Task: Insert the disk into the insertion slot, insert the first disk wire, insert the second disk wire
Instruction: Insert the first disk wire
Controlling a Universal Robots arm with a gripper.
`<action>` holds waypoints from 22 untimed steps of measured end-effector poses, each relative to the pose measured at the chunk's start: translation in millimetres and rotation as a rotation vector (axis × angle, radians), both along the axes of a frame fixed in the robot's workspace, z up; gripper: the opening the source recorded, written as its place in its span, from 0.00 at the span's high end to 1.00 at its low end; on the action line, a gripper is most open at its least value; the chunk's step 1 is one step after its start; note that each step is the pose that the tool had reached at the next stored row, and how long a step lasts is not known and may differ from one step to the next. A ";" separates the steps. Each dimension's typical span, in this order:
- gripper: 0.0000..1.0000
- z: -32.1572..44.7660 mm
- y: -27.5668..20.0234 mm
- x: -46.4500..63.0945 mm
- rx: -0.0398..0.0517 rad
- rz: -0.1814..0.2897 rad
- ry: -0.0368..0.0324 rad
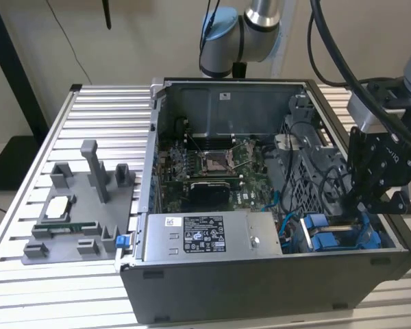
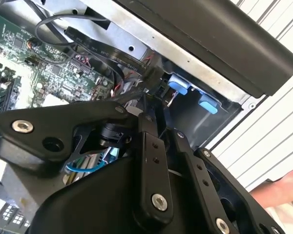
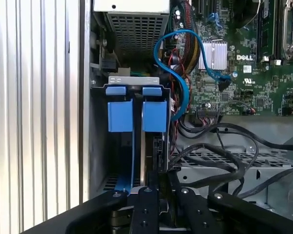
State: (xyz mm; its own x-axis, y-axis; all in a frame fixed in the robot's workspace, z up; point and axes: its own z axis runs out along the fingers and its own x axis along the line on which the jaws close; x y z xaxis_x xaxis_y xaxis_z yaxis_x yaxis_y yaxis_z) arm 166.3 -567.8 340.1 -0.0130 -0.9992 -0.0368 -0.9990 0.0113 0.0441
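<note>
- the gripper reaches down into the open computer case at the lower right of the exterior view.
- in both wrist views its fingertips are drawn close together; i cannot tell whether anything is pinched between them.
- the disk, seen edge-on by its blue carrier tabs, sits in the insertion slot, just ahead of the fingertips.
- a blue cable loops beside the slot toward the motherboard.
- the power supply lies to the exterior view's left of the disk.
</note>
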 end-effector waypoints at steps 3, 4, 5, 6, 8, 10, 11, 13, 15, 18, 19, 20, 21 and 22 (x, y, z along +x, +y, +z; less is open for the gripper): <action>1.00 -1.3 0.0 0.8 -0.0002 0.000 0.0001; 1.00 -2.3 0.0 0.8 0.0001 0.000 0.0001; 1.00 -4.0 0.0 0.9 0.0001 0.000 0.0001; 1.00 -5.2 -0.1 0.9 -0.0011 0.000 0.0001; 1.00 -7.8 0.0 0.9 -0.0012 0.000 0.0000; 1.00 -8.4 0.0 1.0 0.0002 0.000 0.0000; 1.00 -8.1 0.0 0.9 0.0009 0.000 0.0001; 0.00 -4.2 0.0 0.9 0.0017 0.000 0.0003; 0.00 3.0 0.0 0.9 0.0014 0.000 0.0006; 0.00 13.9 0.0 0.9 0.0023 0.000 0.0009; 0.00 17.8 0.0 0.9 0.0028 0.000 0.0010; 0.00 22.2 0.0 0.9 0.0028 0.000 0.0010; 0.00 26.3 0.0 0.9 0.0034 0.000 0.0010; 0.00 30.3 0.0 0.9 0.0040 0.000 0.0009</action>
State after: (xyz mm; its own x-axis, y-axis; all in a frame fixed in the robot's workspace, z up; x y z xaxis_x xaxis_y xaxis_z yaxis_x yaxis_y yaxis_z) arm 167.3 -567.8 370.4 -0.0131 -0.9991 -0.0407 -0.9989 0.0113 0.0451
